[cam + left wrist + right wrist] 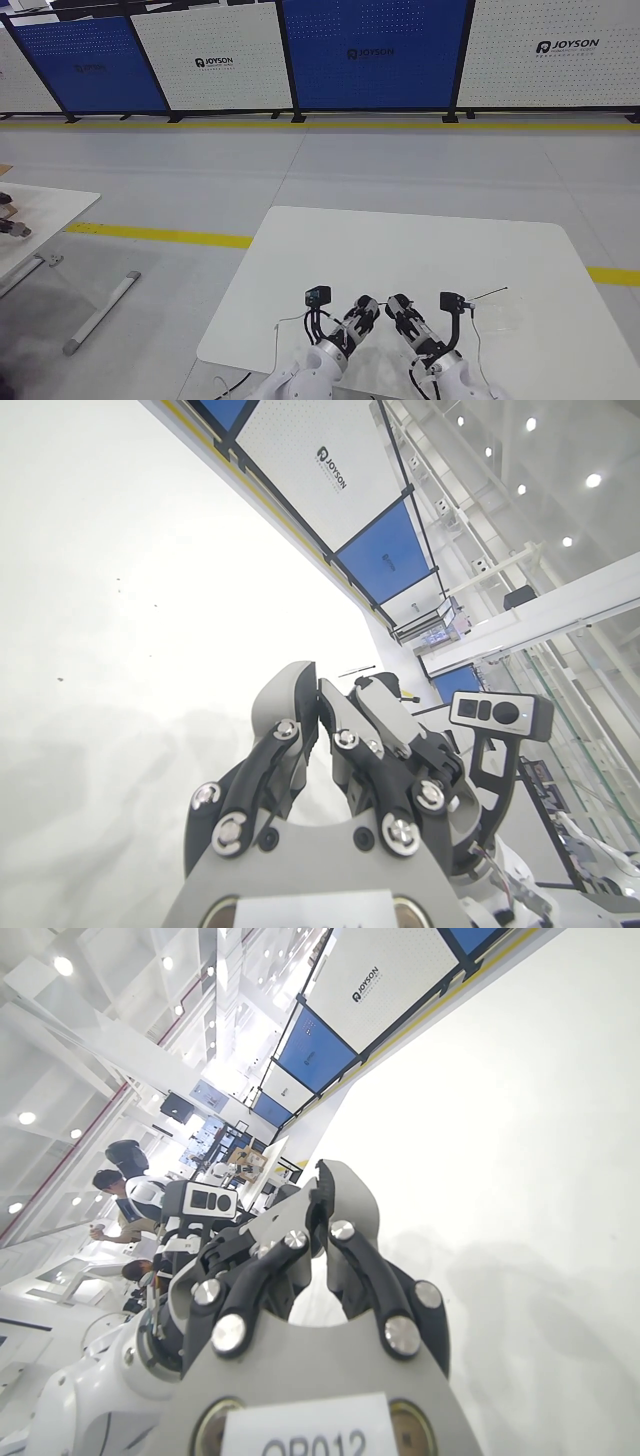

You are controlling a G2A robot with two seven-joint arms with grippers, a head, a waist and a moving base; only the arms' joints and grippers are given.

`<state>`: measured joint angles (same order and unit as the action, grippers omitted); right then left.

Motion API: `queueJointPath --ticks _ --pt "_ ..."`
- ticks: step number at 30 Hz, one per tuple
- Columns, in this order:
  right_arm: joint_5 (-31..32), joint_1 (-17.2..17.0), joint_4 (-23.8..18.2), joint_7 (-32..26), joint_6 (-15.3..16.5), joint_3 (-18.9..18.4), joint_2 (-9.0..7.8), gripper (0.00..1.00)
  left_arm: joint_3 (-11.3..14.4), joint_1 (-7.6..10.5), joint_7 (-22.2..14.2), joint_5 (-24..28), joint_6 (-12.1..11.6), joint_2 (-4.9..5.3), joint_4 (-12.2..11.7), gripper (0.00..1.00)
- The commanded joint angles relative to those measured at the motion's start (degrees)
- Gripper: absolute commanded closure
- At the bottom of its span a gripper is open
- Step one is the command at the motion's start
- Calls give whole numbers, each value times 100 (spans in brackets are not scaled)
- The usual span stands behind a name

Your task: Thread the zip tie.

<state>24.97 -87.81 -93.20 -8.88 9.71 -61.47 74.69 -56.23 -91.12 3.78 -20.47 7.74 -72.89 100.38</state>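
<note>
The zip tie (490, 293) is a thin black strip held between my two grippers, above the white table (400, 250). In the left wrist view another strip shows as a short dark line beyond both grippers. My left gripper (367, 303) sits near the table's front edge, shut on the zip tie, its fingertips (312, 680) pressed together. My right gripper (394, 301) is close beside it, also shut on the zip tie, its black pads (322, 1188) meeting. The other strip lies to the right of the right gripper, apart from it.
The table's front edge runs just behind the grippers. A faint clear patch (500, 316) lies on the table just in front of the other strip. A second table (40, 215) stands at the far left across the floor. Blue and white panels (370, 55) close the background.
</note>
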Motion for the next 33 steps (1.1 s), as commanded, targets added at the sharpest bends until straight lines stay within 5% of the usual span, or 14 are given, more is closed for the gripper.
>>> queueJointPath --ticks 1,14,16,18,24,29,33 --pt "24 21 17 -33 -21 17 2 100 4 -10 -23 26 -60 1 14 100" --pt "-64 47 37 -126 -10 13 3 100 -59 -25 -81 95 -83 8 6 100" --pt "-85 42 40 -127 17 6 2 80 -56 -20 -69 91 -69 6 -5 100" --pt "-83 31 39 -119 75 -6 -2 73 -51 -11 -60 85 -34 2 -26 100" --pt "-66 -60 16 -22 261 -74 -21 78 -29 15 -84 86 65 -7 -42 100" --pt "-66 -91 2 5 272 -93 -26 100 -22 26 -70 96 91 -13 -48 100" --pt "-71 -97 2 20 283 -97 -28 100 -20 28 -54 113 106 -18 -47 100"
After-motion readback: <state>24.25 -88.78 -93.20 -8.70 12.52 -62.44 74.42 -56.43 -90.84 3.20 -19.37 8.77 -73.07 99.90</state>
